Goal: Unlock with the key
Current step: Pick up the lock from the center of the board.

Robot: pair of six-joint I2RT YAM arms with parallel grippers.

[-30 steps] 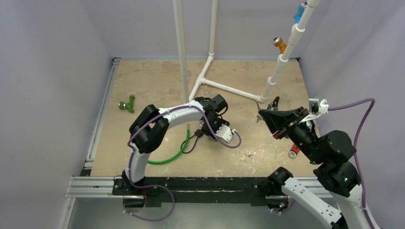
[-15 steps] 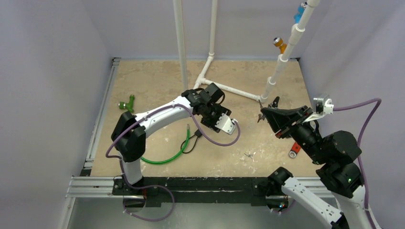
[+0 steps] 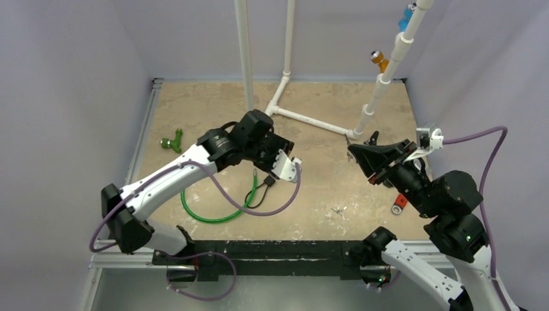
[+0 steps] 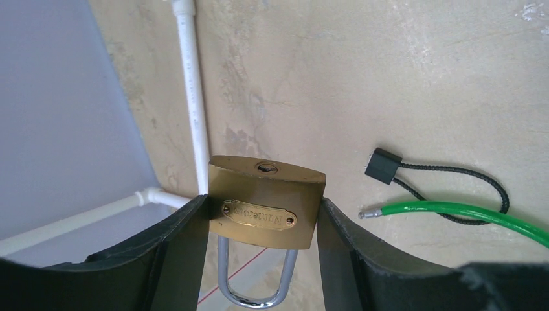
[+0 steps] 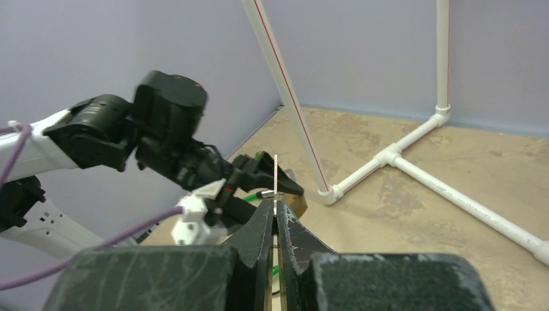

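Brass padlock (image 4: pixel 265 210), shackle seemingly shut, keyhole outward; thin key (image 5: pixel 276 175) upright

We saw a brushed brass padlock (image 4: pixel 265 204) with a shiny steel shackle (image 4: pixel 223 265), a bright metal key (image 5: pixel 276 184), a matt, blotchy table (image 4: pixel 388 78), smooth white plastic pipes (image 4: pixel 192 97) and a glossy green cable (image 4: pixel 453 211).

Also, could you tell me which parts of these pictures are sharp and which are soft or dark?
Left wrist: the padlock is crisp with a mild sheen on its brass, while the left gripper clamping it is near-black, detail lost. Right wrist: the key is sharp, the right gripper below it grainy and soft. Top external: even light on the table, faint shadows, no glare.
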